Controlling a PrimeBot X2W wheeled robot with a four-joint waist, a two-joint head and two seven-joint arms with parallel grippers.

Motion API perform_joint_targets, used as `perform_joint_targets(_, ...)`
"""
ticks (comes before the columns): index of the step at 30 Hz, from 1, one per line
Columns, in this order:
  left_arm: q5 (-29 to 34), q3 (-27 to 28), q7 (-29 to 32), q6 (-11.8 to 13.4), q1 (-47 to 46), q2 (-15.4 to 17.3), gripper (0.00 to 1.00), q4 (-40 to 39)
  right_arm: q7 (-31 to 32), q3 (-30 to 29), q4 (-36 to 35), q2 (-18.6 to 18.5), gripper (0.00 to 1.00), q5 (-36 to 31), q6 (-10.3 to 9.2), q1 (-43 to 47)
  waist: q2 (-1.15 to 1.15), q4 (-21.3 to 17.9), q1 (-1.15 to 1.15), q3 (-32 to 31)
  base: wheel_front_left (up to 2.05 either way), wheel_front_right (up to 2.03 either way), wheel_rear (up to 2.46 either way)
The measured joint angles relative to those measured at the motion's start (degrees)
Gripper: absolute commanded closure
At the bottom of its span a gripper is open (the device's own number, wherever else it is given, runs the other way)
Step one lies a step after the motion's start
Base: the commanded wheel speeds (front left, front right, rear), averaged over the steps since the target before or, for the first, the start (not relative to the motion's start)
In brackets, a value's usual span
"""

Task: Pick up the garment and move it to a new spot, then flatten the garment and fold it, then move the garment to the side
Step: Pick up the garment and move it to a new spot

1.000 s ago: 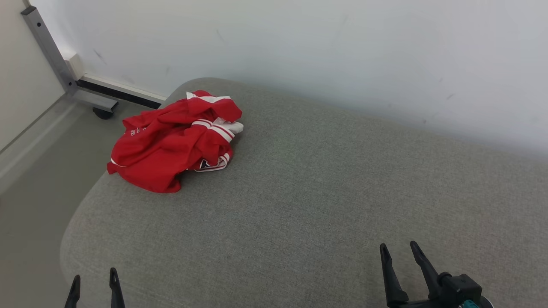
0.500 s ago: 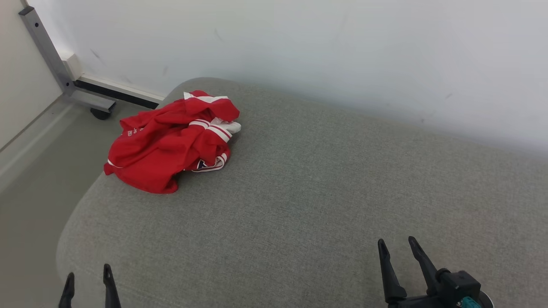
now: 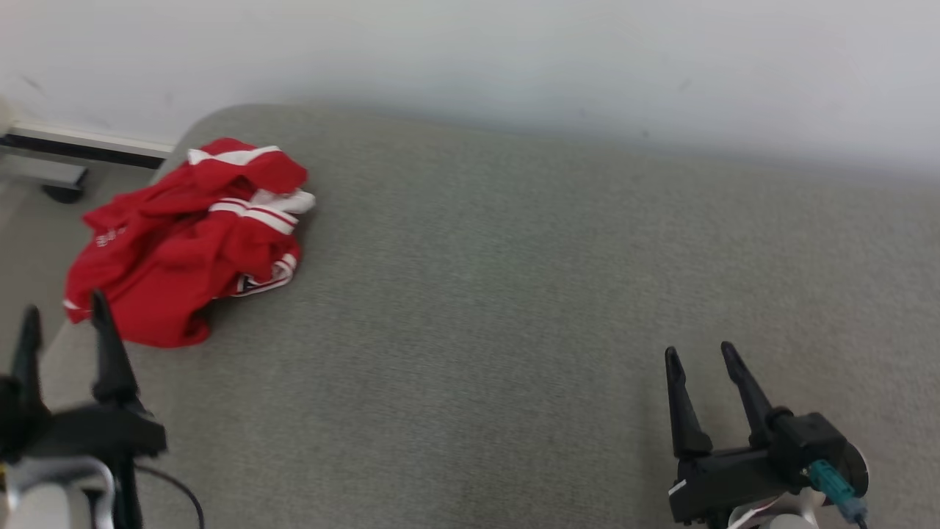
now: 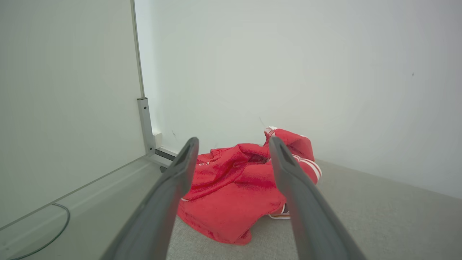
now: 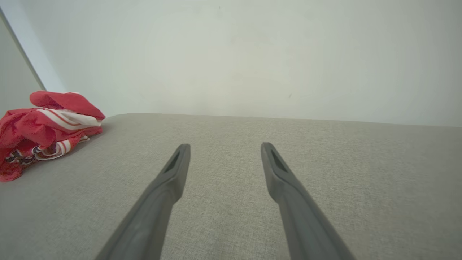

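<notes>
A crumpled red garment with white stripe trim (image 3: 183,242) lay in a loose heap at the far left corner of the grey fabric-covered padded worktop (image 3: 477,294), close to its rounded edge. Its white-banded cuffs or hems sat on the side of the heap facing the middle of the worktop, and small white lettering showed on the left part of the cloth. The rest of the worktop surface was bare fabric, running back to a plain white wall (image 3: 514,59).

The left end effector (image 3: 63,305) hovered at the near left edge of the worktop, near the heap but apart from it. Its two long dark fingers were spread wide and held nothing. In the left wrist view, the left end effector (image 4: 234,140) pointed straight at the garment (image 4: 231,187), which showed between the parted fingers. A grey metal post (image 4: 146,122) stood at the wall behind it, and a thin cable (image 4: 54,231) lay on the pale floor (image 4: 90,202).

The right end effector (image 3: 698,350) hung over the near right part of the worktop, well apart from the garment, fingers likewise wide apart and empty. A teal connector (image 3: 833,481) sat on its wrist. In the right wrist view, the right end effector (image 5: 225,145) pointed across bare fabric, with the garment (image 5: 39,126) far off to the left.
</notes>
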Motion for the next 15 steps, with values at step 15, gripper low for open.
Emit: perform_joint_targets(15,-6.49,1.59,6.83,-1.41,-20.73,12.32,0.00,10.51,-0.01,-3.66,-4.21,-0.05,0.00,-0.32,0.00,-3.93,0.00,-11.39,0.01,10.15,0.00,0.00,0.00)
